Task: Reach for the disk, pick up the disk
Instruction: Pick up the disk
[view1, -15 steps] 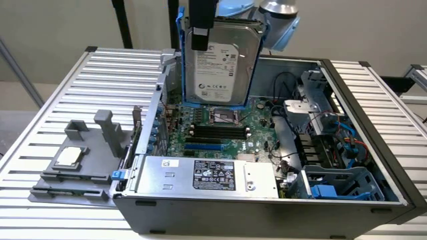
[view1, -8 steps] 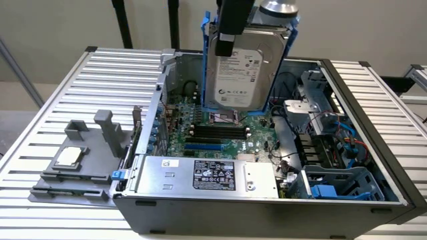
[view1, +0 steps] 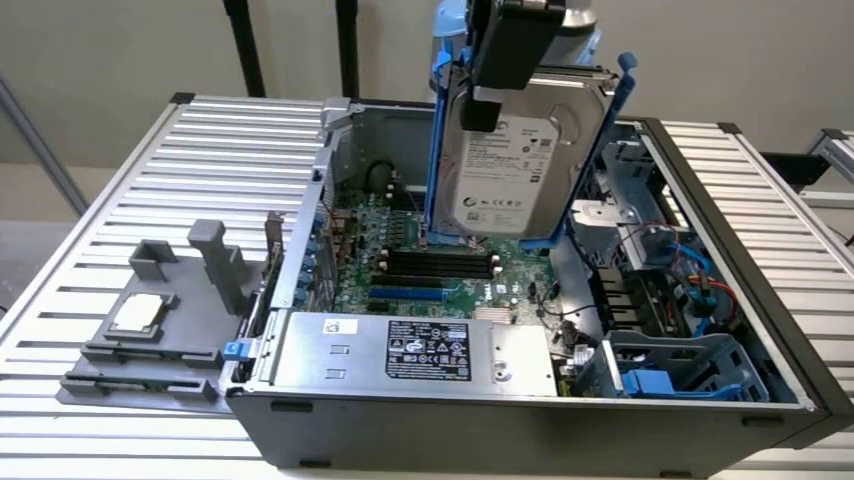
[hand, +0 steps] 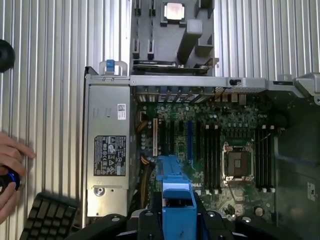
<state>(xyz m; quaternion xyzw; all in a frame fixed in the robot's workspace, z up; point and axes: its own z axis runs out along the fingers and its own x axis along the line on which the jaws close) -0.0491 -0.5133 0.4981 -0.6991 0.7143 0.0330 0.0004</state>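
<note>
Disk lifted upright above the open computer case.

The disk (view1: 514, 165) hung with its long axis vertical, white label facing the exterior camera, blue carrier (view1: 437, 150) framing its sides, clear of the motherboard (view1: 441, 270) below. The gripper (view1: 514, 45) pinched its top edge; in the wrist view its fingers (hand: 156, 210) clamped the blue carrier.

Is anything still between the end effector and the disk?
No. The end effector already has the disk by its blue carrier, raised upright above the open computer case. Nothing visible sits between them.
</note>
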